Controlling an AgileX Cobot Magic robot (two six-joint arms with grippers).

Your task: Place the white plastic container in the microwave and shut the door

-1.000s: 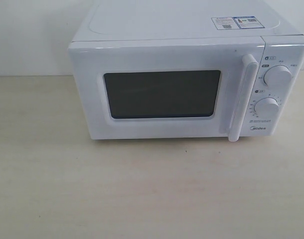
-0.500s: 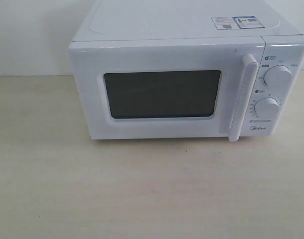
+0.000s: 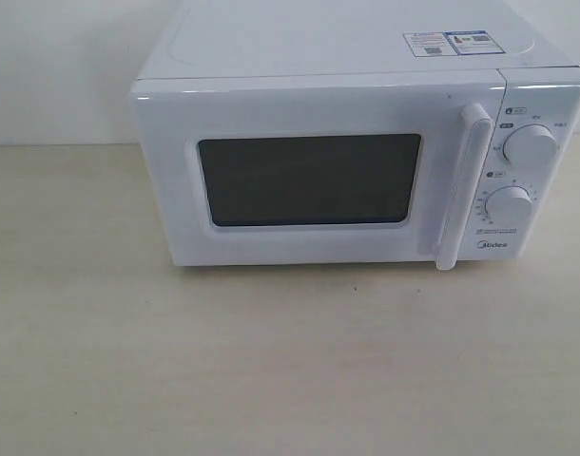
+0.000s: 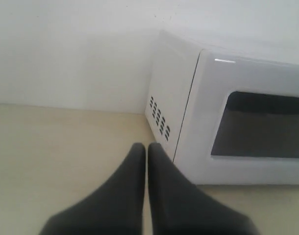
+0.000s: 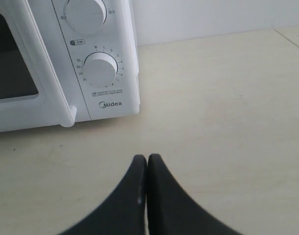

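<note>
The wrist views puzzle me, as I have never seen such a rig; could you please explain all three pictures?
This is a two-armed robot. The exterior view, from a camera off the arms, shows a white countertop microwave on a pale beige table, its white door with a dark window shut. Each wrist view comes from a camera on one arm; the dark wedges are the left end effector and the right end effector, both shut and empty. No container shows anywhere.
</note>
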